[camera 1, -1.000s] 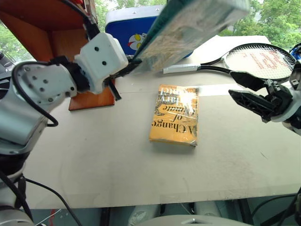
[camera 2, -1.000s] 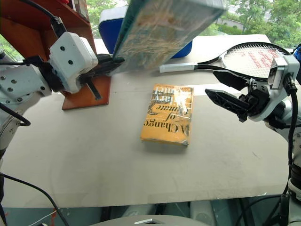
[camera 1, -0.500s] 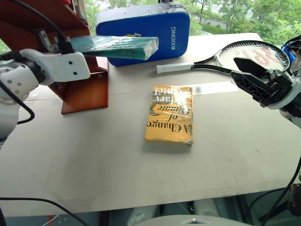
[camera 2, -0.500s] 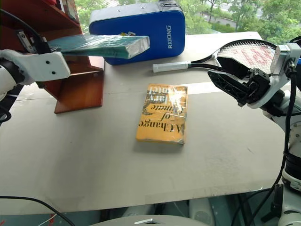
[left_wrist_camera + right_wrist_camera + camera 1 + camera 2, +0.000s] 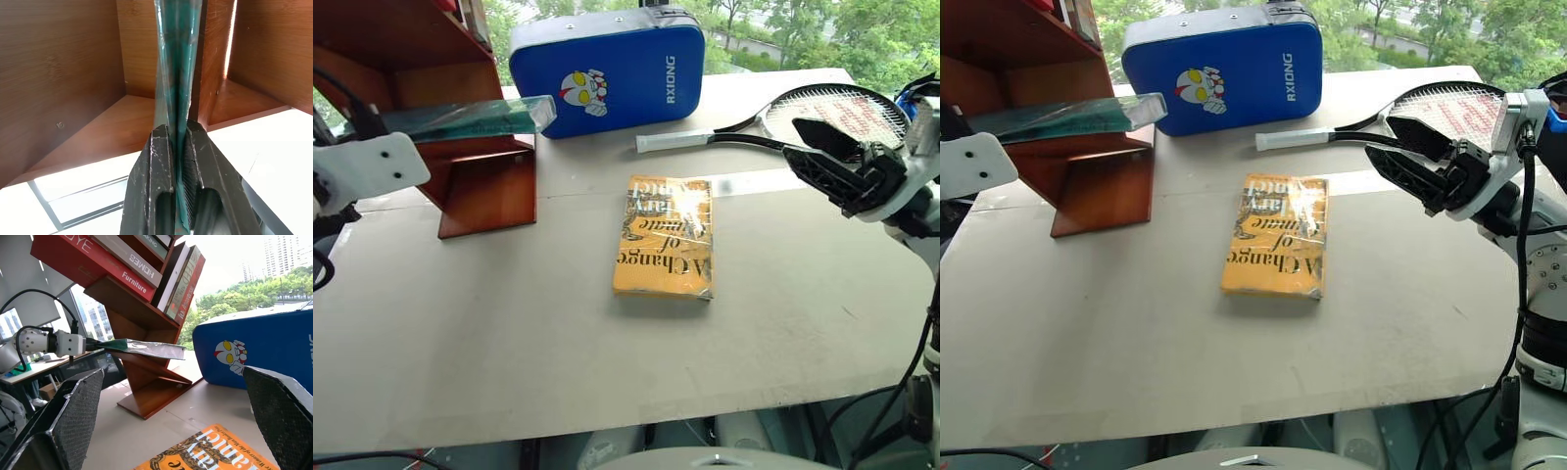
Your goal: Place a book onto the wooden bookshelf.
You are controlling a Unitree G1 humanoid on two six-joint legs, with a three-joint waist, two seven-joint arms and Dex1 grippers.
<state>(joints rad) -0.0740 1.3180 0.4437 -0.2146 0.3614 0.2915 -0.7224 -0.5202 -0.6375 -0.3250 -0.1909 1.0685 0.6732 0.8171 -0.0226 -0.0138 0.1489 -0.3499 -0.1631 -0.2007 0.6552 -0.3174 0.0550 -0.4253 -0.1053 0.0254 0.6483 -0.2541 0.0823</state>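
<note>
The teal book in its shiny wrap lies level, part way into the lower opening of the wooden bookshelf at the table's back left. Its free end sticks out toward the blue case. My left gripper is shut on the book's near edge, seen edge-on between the two fingers. From the right wrist view the book hangs just above the shelf's slanted lower board; whether it touches the wood I cannot tell. My right gripper stands open and empty at the right, above the racket's shaft.
A yellow-orange paperback lies flat mid-table. A blue padded case with a cartoon figure stands at the back, right of the shelf. A racket lies at the back right, its white handle pointing left. Books fill the shelf's upper compartments.
My left arm swung the book leftward and down, from tilted high in front of the blue case to level inside the shelf's lower opening. The right gripper has barely moved.
</note>
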